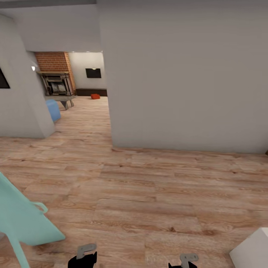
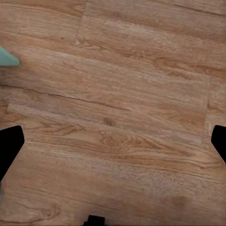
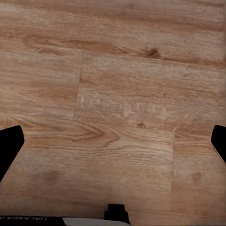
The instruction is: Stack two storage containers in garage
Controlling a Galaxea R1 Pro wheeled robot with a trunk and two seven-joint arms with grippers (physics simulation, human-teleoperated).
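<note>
**Both grippers empty over wood floor, one bin far down the passage**

From the left wrist camera I see my left gripper (image 2: 113, 141) spread wide, its two black fingertips (image 2: 9, 146) at opposite edges of the frame with nothing between them but light wood-plank floor (image 2: 122, 94). A sliver of pale teal (image 2: 7, 57) pokes in at one edge. The right gripper (image 3: 113, 146) reads the same: jaws apart, black fingertips (image 3: 10, 148) at the frame's sides, bare planks under them. Neither gripper holds anything.

In the head view both grippers sit at the bottom edge, the left gripper (image 1: 83, 257) left of centre and the right gripper (image 1: 184, 260) right of centre, hanging low above the planks. Just left of my left arm a pale teal piece of furniture (image 1: 22, 219) leans into the frame. A white box corner (image 1: 253, 249) shows at the lower right, beside my right arm.

Ahead, a broad grey wall (image 1: 186, 74) fills the right and centre. Left of it an opening leads into the living room, with a red brick fireplace wall (image 1: 54, 61), a grey low table (image 1: 61, 98) and the blue end of a sofa (image 1: 53, 109).

One storage container (image 1: 95, 96), a small orange-red shape, lies on the floor at the far end of that room against the dark skirting, well apart from both grippers and far beyond the jaws.
</note>
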